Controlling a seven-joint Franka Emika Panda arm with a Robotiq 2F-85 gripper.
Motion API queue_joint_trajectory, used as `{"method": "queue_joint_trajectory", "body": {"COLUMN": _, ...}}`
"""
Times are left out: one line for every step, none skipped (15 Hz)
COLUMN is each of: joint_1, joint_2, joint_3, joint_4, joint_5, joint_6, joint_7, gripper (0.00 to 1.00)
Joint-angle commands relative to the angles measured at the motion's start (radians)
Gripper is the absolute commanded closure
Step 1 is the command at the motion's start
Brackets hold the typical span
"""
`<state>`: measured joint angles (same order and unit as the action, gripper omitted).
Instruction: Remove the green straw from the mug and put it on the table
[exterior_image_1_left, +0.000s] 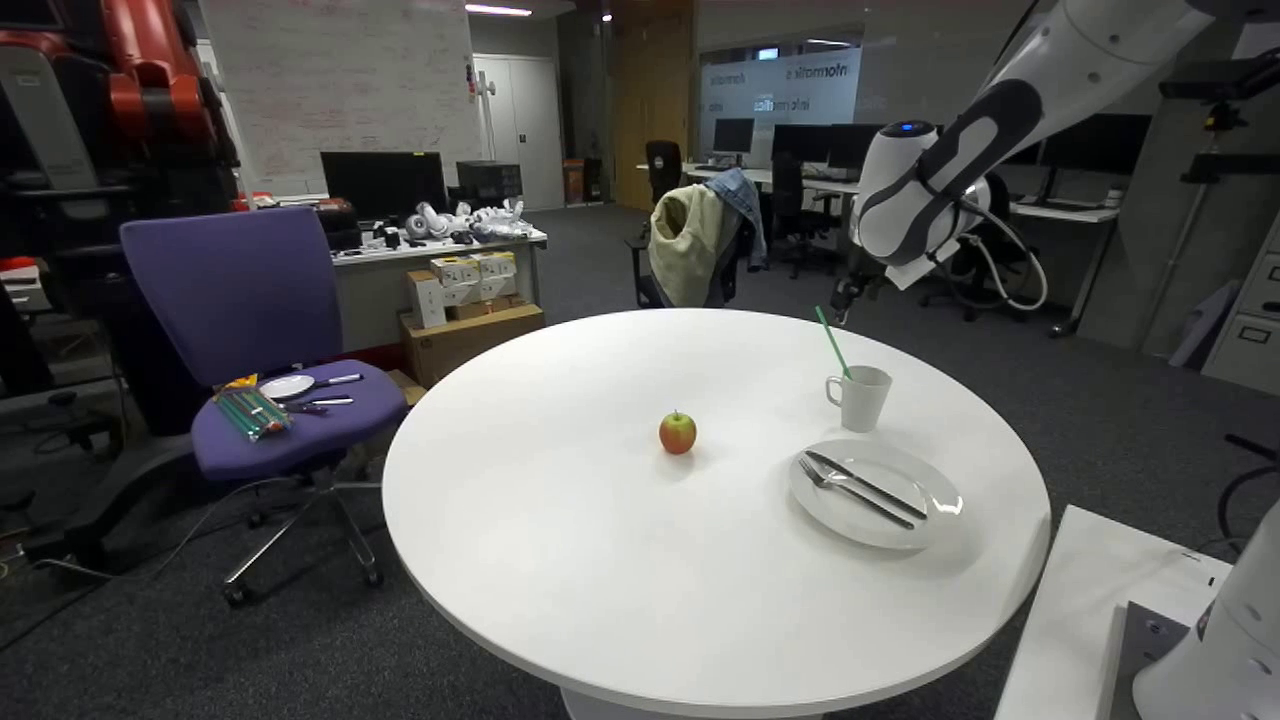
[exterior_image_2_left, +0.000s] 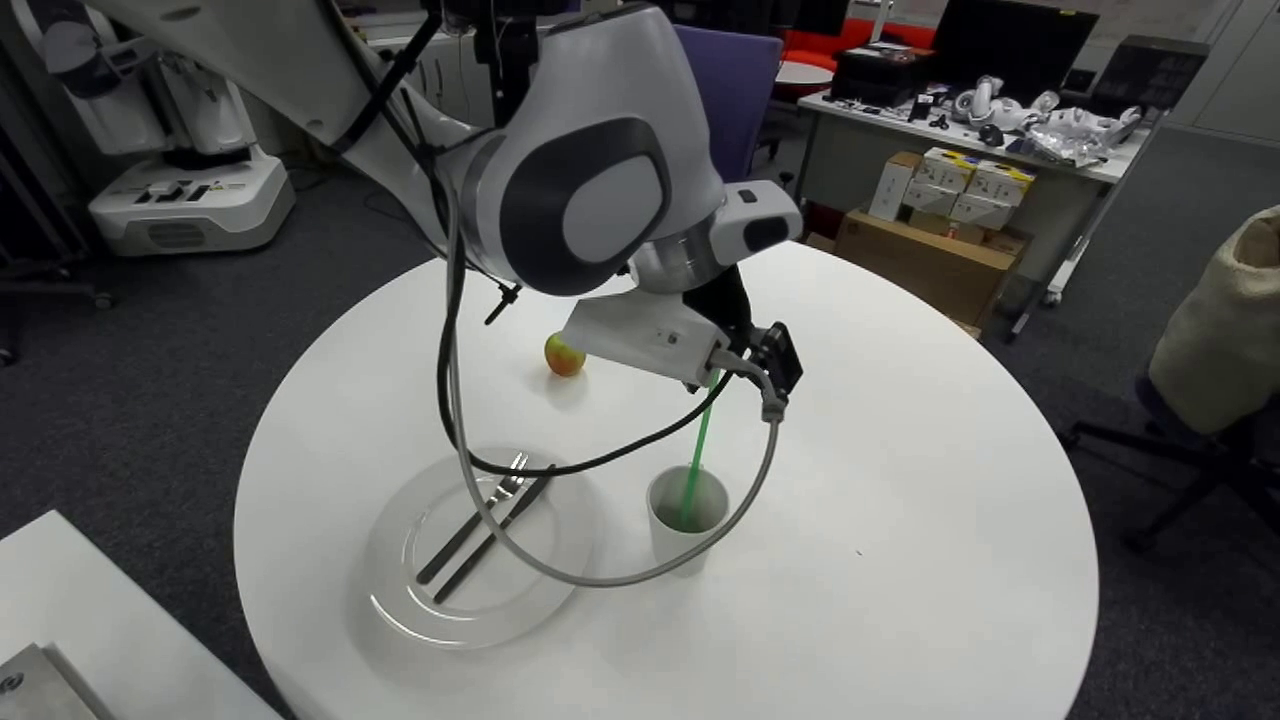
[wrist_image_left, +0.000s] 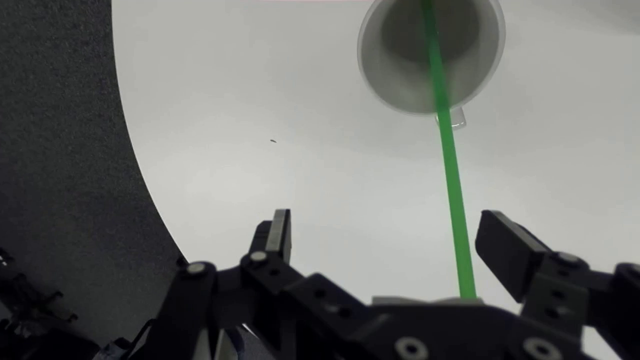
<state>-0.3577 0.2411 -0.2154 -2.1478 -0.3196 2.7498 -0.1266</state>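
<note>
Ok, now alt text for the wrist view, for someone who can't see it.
A green straw slants from a white mug, showing between the sides of the open gripper, not held. The white table lies beneath, with dark floor at left.

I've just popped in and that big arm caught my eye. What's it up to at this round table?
The robot arm is there to take the straw out of the mug and put it on the table. Its gripper is open; in the wrist view the straw shows between the fingers, nearer one, not yet gripped. The straw leans in the mug, which stands beside a plate holding a knife and fork. There's also an apple.
</note>
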Motion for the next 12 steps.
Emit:
{"method": "queue_joint_trajectory", "body": {"joint_1": 0.016, "joint_2": -0.006, "joint_3": 0.0, "joint_4": 0.012, "joint_5": 0.066, "joint_6": -0.02, "joint_7": -0.089, "gripper": 0.0}}
{"method": "queue_joint_trajectory", "body": {"joint_1": 0.014, "joint_2": -0.002, "joint_3": 0.008, "joint_4": 0.013, "joint_5": 0.091, "joint_6": -0.013, "joint_7": -0.109, "gripper": 0.0}}
{"method": "queue_joint_trajectory", "body": {"joint_1": 0.012, "joint_2": 0.0, "joint_3": 0.015, "joint_4": 0.014, "joint_5": 0.115, "joint_6": -0.008, "joint_7": -0.127, "gripper": 0.0}}
{"method": "queue_joint_trajectory", "body": {"joint_1": 0.014, "joint_2": 0.004, "joint_3": 0.016, "joint_4": 0.014, "joint_5": 0.129, "joint_6": 0.005, "joint_7": -0.131, "gripper": 0.0}}
{"method": "queue_joint_trajectory", "body": {"joint_1": 0.02, "joint_2": 0.006, "joint_3": 0.01, "joint_4": 0.014, "joint_5": 0.131, "joint_6": 0.022, "joint_7": -0.122, "gripper": 0.0}}
{"method": "queue_joint_trajectory", "body": {"joint_1": 0.025, "joint_2": 0.006, "joint_3": 0.005, "joint_4": 0.013, "joint_5": 0.131, "joint_6": 0.035, "joint_7": -0.115, "gripper": 0.0}}
{"method": "queue_joint_trajectory", "body": {"joint_1": 0.028, "joint_2": 0.009, "joint_3": 0.004, "joint_4": 0.011, "joint_5": 0.131, "joint_6": 0.049, "joint_7": -0.112, "gripper": 0.0}}
{"method": "queue_joint_trajectory", "body": {"joint_1": 0.028, "joint_2": 0.013, "joint_3": 0.003, "joint_4": 0.011, "joint_5": 0.131, "joint_6": 0.057, "joint_7": -0.114, "gripper": 0.0}}
{"method": "queue_joint_trajectory", "body": {"joint_1": 0.028, "joint_2": 0.016, "joint_3": 0.004, "joint_4": 0.008, "joint_5": 0.132, "joint_6": 0.063, "joint_7": -0.116, "gripper": 0.0}}
{"method": "queue_joint_trajectory", "body": {"joint_1": 0.028, "joint_2": 0.019, "joint_3": 0.006, "joint_4": 0.006, "joint_5": 0.134, "joint_6": 0.069, "joint_7": -0.117, "gripper": 0.0}}
{"method": "queue_joint_trajectory", "body": {"joint_1": 0.029, "joint_2": 0.023, "joint_3": 0.006, "joint_4": 0.005, "joint_5": 0.133, "joint_6": 0.073, "joint_7": -0.115, "gripper": 0.0}}
{"method": "queue_joint_trajectory", "body": {"joint_1": 0.03, "joint_2": 0.028, "joint_3": 0.006, "joint_4": 0.004, "joint_5": 0.132, "joint_6": 0.077, "joint_7": -0.112, "gripper": 0.0}}
